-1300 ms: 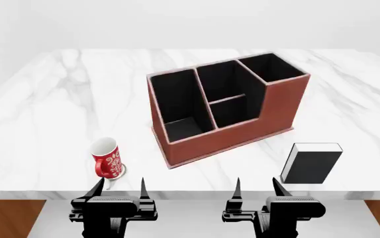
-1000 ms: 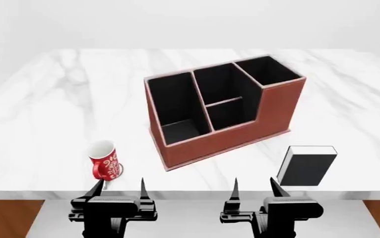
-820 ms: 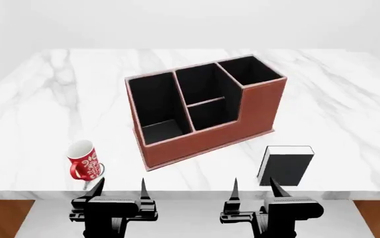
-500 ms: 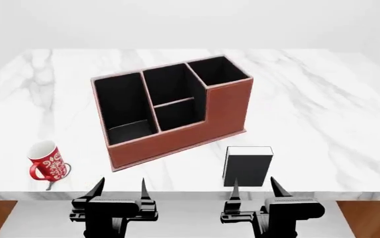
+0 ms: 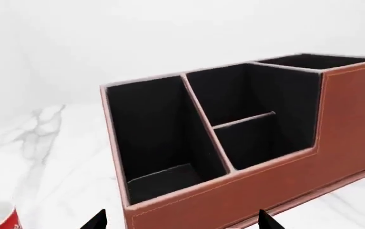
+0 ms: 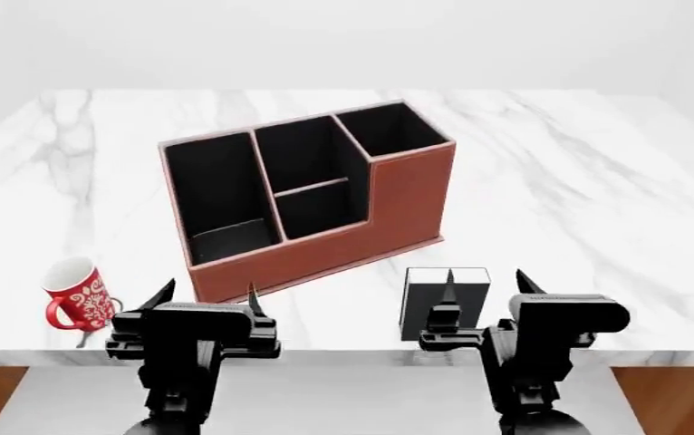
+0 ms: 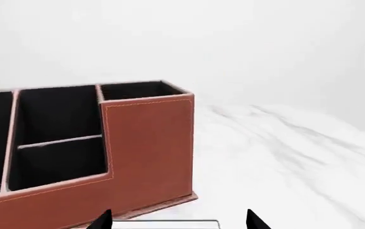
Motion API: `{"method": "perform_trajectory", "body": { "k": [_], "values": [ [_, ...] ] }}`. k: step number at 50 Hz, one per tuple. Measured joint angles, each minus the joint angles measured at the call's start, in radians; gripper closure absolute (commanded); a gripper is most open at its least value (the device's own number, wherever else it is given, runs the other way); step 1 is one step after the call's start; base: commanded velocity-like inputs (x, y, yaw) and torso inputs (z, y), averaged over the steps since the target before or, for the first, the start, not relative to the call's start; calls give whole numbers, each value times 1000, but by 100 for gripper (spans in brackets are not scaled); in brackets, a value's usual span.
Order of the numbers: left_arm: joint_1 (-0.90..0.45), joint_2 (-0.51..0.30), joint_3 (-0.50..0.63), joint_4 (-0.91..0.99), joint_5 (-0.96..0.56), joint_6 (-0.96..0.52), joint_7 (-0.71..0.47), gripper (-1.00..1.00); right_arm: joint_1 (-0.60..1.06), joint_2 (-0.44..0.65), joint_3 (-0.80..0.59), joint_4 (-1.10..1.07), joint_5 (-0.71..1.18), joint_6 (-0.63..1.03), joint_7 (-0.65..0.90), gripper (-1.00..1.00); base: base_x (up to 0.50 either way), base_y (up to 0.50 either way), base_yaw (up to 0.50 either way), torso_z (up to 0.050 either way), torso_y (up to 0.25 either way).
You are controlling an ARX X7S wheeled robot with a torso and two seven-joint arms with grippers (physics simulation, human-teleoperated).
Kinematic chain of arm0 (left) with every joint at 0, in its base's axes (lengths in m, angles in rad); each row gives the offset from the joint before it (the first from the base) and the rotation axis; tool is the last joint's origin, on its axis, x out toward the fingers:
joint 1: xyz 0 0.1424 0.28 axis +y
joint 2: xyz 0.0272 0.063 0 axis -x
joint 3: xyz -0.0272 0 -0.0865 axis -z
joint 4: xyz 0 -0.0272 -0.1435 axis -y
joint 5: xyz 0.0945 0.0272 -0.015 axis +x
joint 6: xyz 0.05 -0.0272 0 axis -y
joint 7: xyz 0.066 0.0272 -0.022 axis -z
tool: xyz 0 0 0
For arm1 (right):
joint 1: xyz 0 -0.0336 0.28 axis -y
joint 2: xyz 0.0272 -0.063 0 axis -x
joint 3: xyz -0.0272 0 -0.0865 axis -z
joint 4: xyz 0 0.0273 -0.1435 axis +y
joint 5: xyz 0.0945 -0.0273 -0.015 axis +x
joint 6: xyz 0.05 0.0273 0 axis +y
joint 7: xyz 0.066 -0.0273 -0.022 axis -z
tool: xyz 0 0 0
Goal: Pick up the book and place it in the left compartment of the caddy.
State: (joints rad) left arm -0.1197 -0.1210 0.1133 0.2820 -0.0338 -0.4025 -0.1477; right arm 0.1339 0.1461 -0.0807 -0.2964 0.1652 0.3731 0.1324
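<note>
Both claws hang at the near edge of the marble table (image 6: 589, 181) with their jaws spread and nothing between them: the left gripper (image 6: 203, 295) sits low in front of the caddy's near-left corner, and the right gripper (image 6: 488, 287) sits just before the book (image 6: 426, 304), its inner fingertip overlapping the black cover in the head view. That book stands upright on the tabletop, white page edges on top, just in front of the caddy (image 6: 408, 204) near its tall right end and apart from it. From the right wrist view only a pale strip of the book's top (image 7: 169, 222) shows between the two dark fingertips, with the caddy's tall square end bay (image 7: 135, 89) beyond. The caddy sits angled on the table, its low front wall facing the robot. The left compartment (image 6: 216, 195), tall and narrow with a black lining, holds nothing; the left wrist view looks straight into it (image 5: 157, 138), beside the two small divided middle bays (image 5: 246, 119). A red-and-white patterned mug (image 6: 75, 294) stands near the table's front edge, left of the left gripper and well apart from the caddy.
</note>
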Motion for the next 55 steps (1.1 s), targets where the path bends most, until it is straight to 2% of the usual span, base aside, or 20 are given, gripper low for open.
{"method": "perform_trajectory", "body": {
  "k": [3, 7, 17, 29, 55],
  "values": [
    [-71, -13, -8, 102, -1, -157, 4, -100, 76, 17, 11, -97, 30, 139, 10, -100, 0, 0, 0, 0, 0],
    [-130, -27, -16, 194, -2, -296, 7, -100, 148, 34, 17, -171, 51, 259, 23, -100, 0, 0, 0, 0, 0],
    [-206, -48, -34, 309, -8, -470, 10, -100, 325, 69, 66, -162, 46, 401, 79, -100, 0, 0, 0, 0, 0],
    [-231, -62, -42, 350, -13, -529, 6, -100, 457, 119, 162, -67, -6, 432, 165, -100, 0, 0, 0, 0, 0],
    [-230, -83, -54, 357, -18, -537, -11, -100, 492, 147, 189, -1, -15, 428, 185, -100, 494, 0, 0, 0, 1]
  ]
}}
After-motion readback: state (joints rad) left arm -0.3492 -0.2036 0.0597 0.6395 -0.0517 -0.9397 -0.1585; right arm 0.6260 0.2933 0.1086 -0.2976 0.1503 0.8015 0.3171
